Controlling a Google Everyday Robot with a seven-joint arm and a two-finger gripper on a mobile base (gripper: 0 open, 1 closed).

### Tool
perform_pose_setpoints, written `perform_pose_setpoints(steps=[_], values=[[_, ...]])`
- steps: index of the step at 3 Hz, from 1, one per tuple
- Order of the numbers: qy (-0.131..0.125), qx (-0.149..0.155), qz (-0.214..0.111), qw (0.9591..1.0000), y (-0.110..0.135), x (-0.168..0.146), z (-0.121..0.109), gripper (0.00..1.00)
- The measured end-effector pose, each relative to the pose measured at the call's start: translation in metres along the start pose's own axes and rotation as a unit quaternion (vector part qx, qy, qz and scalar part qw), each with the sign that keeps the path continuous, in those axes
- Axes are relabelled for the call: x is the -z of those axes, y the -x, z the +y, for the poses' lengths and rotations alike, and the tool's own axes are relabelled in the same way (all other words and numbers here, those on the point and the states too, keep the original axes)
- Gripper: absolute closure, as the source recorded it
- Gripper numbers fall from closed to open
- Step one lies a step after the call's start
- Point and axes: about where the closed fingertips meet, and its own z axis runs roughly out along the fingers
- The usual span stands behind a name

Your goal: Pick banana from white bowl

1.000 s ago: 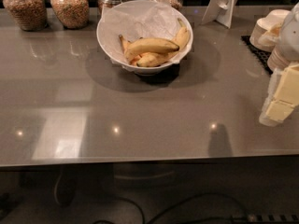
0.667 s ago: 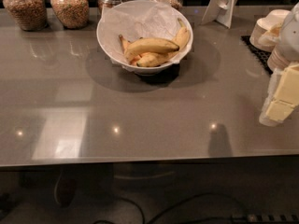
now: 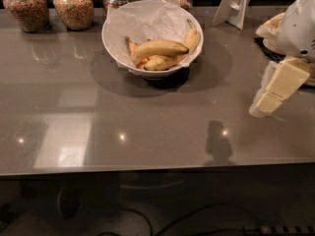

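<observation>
The pincer (image 3: 269,98) hangs well above the tabletop (image 3: 147,127), apparently empty (whether it is open or closed I cannot tell), so this looks like the approach step. The banana (image 3: 160,47) lies atop thinner ones in the white bowl (image 3: 112,48), well to the pincer's left and farther back. The next move likely calls for swinging across, clearing the rim and descending onto it.

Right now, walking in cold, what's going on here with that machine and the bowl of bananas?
A robot is meant to pick the banana out of the white bowl, but it has not reached it yet. Its pincer hangs over the grey table at the far right, well apart from the bowl. The banana lies on top of smaller bananas there, untouched.
</observation>
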Motion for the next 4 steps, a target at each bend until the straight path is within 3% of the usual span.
perform_pose_setpoints(steps=[1, 2, 3, 4], values=[[-0.026, -0.009, -0.068, 0.9973, 0.033, -0.013, -0.027, 0.0], [-0.046, -0.025, -0.131, 0.99, 0.064, -0.027, -0.062, 0.0], [-0.05, -0.03, -0.186, 0.9809, 0.105, -0.044, -0.107, 0.0], [-0.05, -0.03, -0.186, 0.9809, 0.105, -0.044, -0.107, 0.0]])
